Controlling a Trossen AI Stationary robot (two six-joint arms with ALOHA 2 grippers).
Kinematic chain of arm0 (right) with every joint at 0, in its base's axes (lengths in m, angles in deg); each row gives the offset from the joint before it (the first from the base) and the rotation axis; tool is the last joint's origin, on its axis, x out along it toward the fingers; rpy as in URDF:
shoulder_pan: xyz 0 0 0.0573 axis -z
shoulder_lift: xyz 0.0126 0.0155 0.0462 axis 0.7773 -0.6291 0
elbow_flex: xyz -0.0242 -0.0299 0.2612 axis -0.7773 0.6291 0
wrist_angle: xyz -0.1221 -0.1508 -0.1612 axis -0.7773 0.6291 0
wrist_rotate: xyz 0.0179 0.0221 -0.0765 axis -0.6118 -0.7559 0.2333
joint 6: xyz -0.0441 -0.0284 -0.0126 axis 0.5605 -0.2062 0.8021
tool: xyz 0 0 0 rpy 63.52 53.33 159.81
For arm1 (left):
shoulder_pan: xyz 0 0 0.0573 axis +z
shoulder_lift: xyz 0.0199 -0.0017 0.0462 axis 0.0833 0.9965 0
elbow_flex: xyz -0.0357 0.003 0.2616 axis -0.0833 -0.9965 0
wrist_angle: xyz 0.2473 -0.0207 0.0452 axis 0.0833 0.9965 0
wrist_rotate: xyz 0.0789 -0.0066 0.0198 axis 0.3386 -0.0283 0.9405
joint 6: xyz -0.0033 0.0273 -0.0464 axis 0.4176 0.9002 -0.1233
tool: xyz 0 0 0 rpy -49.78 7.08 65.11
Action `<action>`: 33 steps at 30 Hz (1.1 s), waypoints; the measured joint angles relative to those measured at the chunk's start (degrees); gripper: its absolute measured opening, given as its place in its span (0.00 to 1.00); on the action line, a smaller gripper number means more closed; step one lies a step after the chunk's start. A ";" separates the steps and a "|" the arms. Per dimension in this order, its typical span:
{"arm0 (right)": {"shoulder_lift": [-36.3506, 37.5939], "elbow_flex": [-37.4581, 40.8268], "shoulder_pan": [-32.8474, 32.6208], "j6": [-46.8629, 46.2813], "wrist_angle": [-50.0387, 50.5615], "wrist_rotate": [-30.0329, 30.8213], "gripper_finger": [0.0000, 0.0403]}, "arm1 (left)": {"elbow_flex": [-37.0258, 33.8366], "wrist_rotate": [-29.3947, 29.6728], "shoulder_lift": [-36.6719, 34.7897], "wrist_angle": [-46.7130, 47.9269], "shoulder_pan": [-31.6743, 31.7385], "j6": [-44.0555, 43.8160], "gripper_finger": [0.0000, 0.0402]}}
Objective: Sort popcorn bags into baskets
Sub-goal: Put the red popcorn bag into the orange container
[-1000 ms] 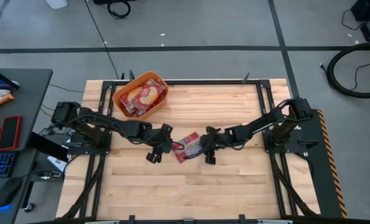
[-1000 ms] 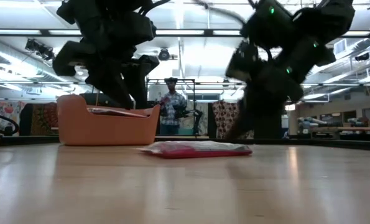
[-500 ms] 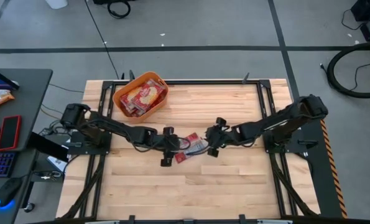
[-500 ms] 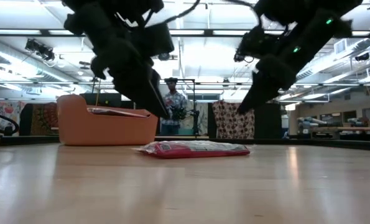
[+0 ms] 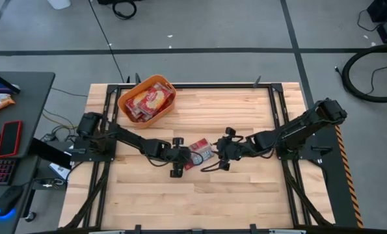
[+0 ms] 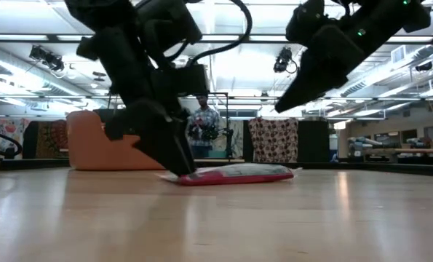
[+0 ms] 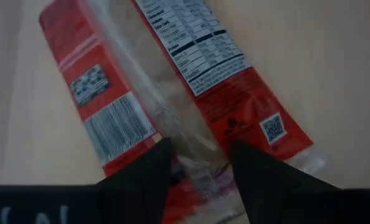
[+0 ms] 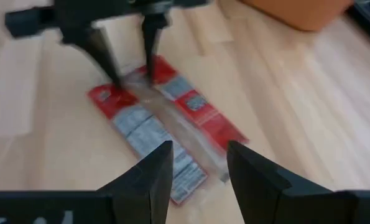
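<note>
Left gripper (image 5: 183,159) straddles the popcorn bag's (image 5: 200,152) partly hidden end.

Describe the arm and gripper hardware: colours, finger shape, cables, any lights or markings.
Both arms are dark, near-black, jointed links. The left gripper and right gripper each carry two dark fingers that are broad at the base and narrow toward the tip. A black cable loops off the left arm's upper links. Small green lights glow on the right arm. No printed markings are legible.
</note>
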 joint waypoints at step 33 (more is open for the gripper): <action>-20.57 -0.01 -4.21 27.86 -27.60 -1.68 0.41 | 0.82 -5.75 -6.86 0.29 1.95 3.08 0.02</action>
